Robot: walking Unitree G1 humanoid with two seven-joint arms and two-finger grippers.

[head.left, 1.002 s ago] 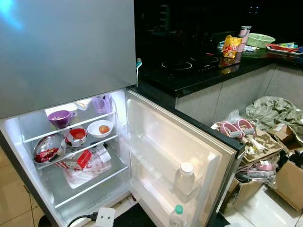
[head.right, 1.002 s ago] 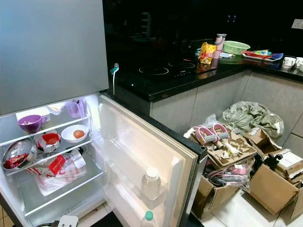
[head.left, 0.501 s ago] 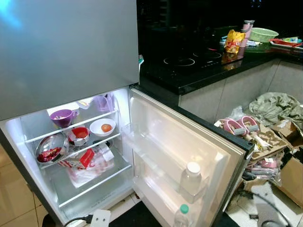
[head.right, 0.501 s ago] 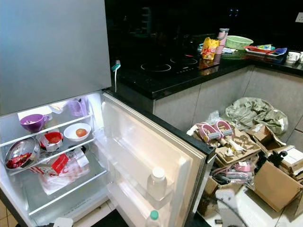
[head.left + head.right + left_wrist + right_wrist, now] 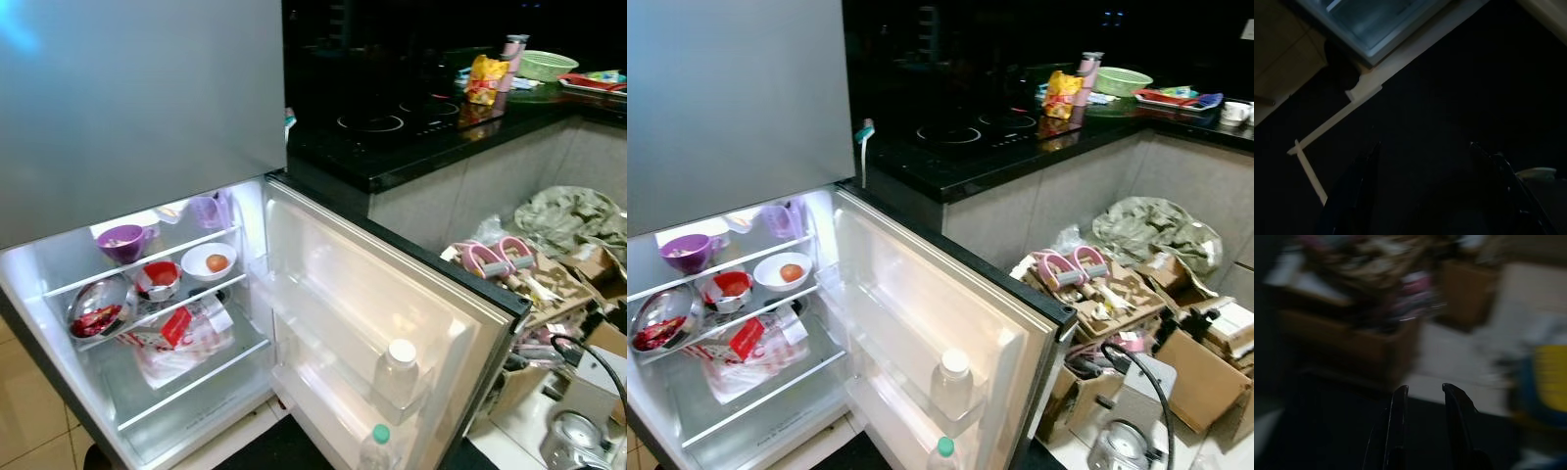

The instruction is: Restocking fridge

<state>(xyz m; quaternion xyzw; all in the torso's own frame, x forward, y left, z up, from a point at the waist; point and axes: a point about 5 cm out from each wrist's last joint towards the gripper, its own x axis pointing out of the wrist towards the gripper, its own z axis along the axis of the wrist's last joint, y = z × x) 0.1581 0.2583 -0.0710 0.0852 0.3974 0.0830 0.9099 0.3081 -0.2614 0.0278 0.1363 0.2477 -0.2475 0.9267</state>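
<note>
The fridge's lower compartment (image 5: 147, 411) stands lit, and its door (image 5: 362, 304) swings out toward me. On its shelves sit a purple cup (image 5: 122, 242), a white bowl (image 5: 209, 261) with an orange round item, a red bowl (image 5: 159, 279), a steel bowl (image 5: 98, 311) and a plastic bag with a red carton (image 5: 181, 333). The door rack holds a white-capped bottle (image 5: 397, 372) and, lower down, a green-capped bottle (image 5: 372, 446). My right arm's silver wrist (image 5: 1127, 436) rises at the lower right, beside the door. The right gripper (image 5: 1425, 389) is empty, fingers slightly apart. My left gripper (image 5: 1422, 147) hangs open over dark floor.
A black counter with a hob (image 5: 392, 122) runs behind the door, carrying a yellow snack bag (image 5: 485, 78) and a green basket (image 5: 547, 65). Cardboard boxes of clutter (image 5: 1097, 304), pink slippers (image 5: 490, 257) and a crumpled cloth (image 5: 573, 211) crowd the floor to the right.
The camera has shifted slightly. My right arm's wrist has come up into view at the lower right. The white part of my left arm's wrist at the bottom edge has dropped out of view.
</note>
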